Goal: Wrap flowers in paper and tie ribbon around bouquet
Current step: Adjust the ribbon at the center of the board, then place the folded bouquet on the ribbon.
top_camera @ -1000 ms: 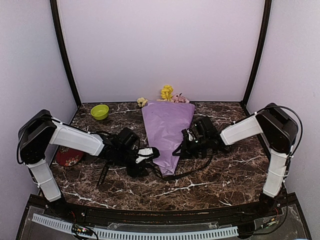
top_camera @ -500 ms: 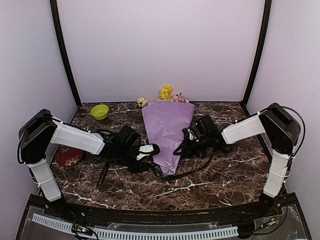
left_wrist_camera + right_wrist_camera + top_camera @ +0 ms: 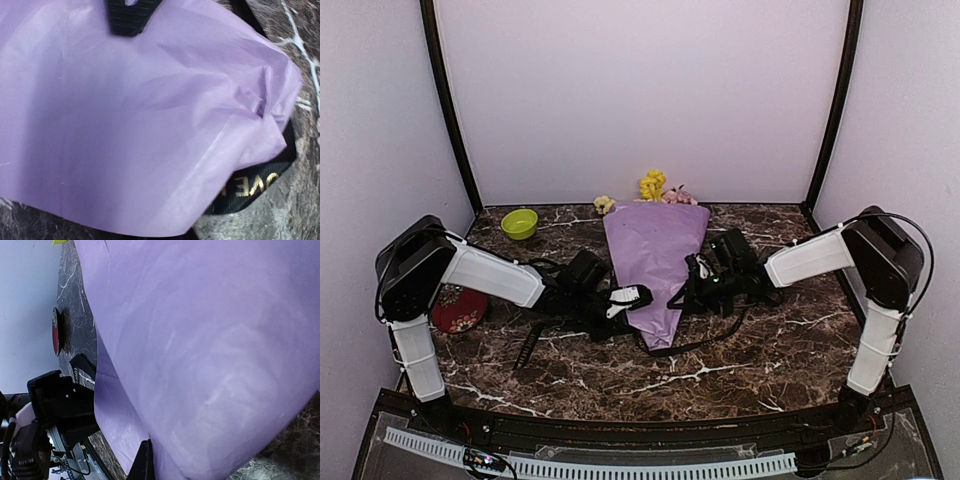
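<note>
Bouquet (image 3: 655,245) braced from both sides
Your right gripper (image 3: 692,278) sat closed at the paper (image 3: 200,340), likely steadying it over the ribbon (image 3: 250,187); your left gripper (image 3: 638,297) I couldn't tell.

paper (image 3: 125,125): thin, matt, smooth, lightly creased. ribbon (image 3: 250,187): woven black cloth, dull, gold print. table (image 3: 770,340): glossy marble look, white veins. arm shells (image 3: 490,275): smooth white plastic.

Lilac paper (image 3: 655,260) — gold-lettered black ribbon (image 3: 250,187) — brown marbled table (image 3: 770,345).
</note>
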Controlling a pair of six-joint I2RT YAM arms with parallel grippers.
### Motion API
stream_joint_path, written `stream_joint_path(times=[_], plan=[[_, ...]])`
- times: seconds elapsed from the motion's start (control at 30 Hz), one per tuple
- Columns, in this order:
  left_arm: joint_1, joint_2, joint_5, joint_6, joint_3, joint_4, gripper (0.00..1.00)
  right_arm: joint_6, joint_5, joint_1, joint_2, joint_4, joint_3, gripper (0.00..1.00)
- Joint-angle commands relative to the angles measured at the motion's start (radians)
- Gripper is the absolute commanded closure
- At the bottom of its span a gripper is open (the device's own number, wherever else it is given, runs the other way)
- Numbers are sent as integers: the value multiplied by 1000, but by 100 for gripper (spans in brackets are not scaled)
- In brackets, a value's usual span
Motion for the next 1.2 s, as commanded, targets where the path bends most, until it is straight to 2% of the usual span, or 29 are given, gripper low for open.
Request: stream_joint_path(times=[0.0,0.17,0.3,0.43,0.57,0.83,1.17], plan=[[1,4,-16,-35,-65,-79,100,-11,8,-8,-61,22,9,100],[2,8,-36,-131,-60,-101,100,-10,-7,-22,-96,9,7,100],[20,57,-195,-334,-28,-140,100,-16,-4,-23,-111,-8,2,100],[119,125,-290,-557,48,-217,100,-12,-5,-24,-122,1,-31,100],[227,136,-300,-694,84,-165,100,-10,-11,-24,-115,10,-36,100],[361,156,-234,-782,156,-69,100,-13,8,-24,-93,37,-75,100],[399,65,-292,-703,192,-93,100,-53,32,-24,-21,34,-119,100]])
